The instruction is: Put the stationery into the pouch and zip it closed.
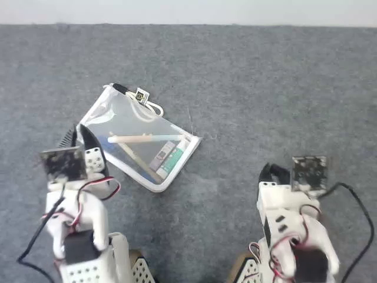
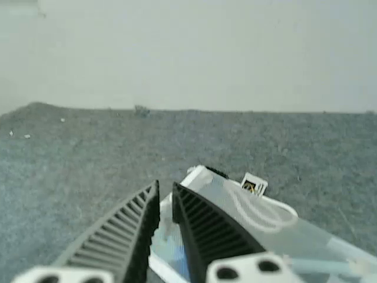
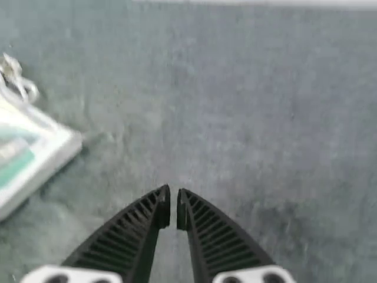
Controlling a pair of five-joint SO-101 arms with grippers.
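A clear pouch (image 1: 139, 137) with a white edge lies flat on the grey carpet, left of centre. Inside it I see a pencil (image 1: 147, 138) and a green-and-white eraser (image 1: 168, 159). A white cord with a small tag (image 1: 141, 95) hangs off its far corner. My left gripper (image 2: 165, 196) is shut, raised by the pouch's near left corner (image 2: 177, 247), with nothing between its fingers. My right gripper (image 3: 173, 200) is shut over bare carpet, well to the right of the pouch corner (image 3: 35, 159).
Grey carpet (image 1: 265, 88) covers the whole table, with open room to the right of and behind the pouch. A pale wall (image 2: 188, 53) rises beyond the far edge. Both arm bases sit at the near edge.
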